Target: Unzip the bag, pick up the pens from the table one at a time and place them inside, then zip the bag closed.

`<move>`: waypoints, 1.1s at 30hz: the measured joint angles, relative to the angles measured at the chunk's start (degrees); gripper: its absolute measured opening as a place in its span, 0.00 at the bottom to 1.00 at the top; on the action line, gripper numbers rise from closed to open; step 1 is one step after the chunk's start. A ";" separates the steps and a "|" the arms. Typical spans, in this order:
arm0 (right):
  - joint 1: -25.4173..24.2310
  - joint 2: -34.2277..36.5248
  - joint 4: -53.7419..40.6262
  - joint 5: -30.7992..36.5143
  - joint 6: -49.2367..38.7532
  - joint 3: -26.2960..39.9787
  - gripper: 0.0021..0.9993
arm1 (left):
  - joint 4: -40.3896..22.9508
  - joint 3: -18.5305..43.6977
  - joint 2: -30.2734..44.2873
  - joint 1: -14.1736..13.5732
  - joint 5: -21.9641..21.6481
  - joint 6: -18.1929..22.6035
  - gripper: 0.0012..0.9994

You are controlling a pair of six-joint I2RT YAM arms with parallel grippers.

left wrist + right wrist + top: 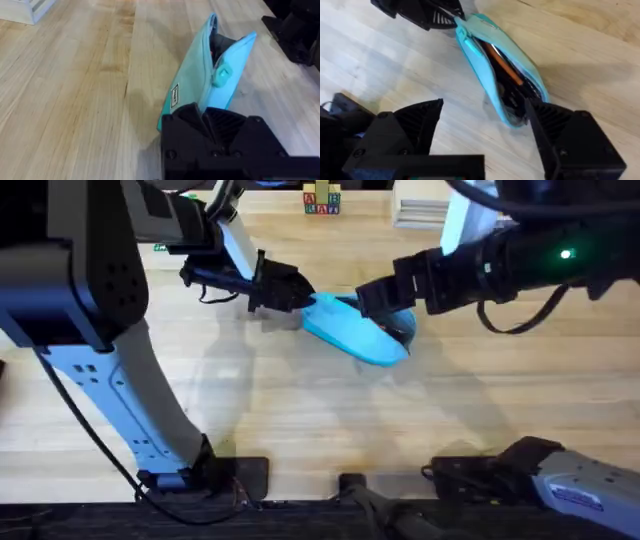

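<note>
On your table (300, 400) lies the bag (352, 332), unzipped, an orange pen (504, 66) inside; your left pincer (292, 292) pinches its near end, your right pincer (482, 117) spread wide over the other

Bright, even light from above falls on the tabletop (300, 410), where the arms cast soft, pale shadows at centre frame. In the overhead view's upper left, the left arm looms large, dark and blurred.
</note>
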 joint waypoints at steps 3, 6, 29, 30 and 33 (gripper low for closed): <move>-0.02 0.00 -1.23 0.91 -1.93 0.00 1.00 | 0.00 0.00 0.00 0.00 0.00 0.00 0.04; -0.02 0.00 -1.79 1.32 -4.10 0.00 1.00 | -0.02 0.00 0.00 0.00 0.00 0.00 0.04; -0.02 0.01 1.14 2.17 -20.99 0.00 1.00 | -0.01 0.00 0.00 0.00 -0.01 0.00 0.04; -0.02 0.00 1.70 2.15 -21.48 0.00 1.00 | -0.02 0.00 0.00 0.00 -0.02 0.00 0.04; -0.02 0.00 3.16 2.17 -23.16 0.00 1.00 | 0.00 0.00 0.00 0.00 -0.02 0.00 0.04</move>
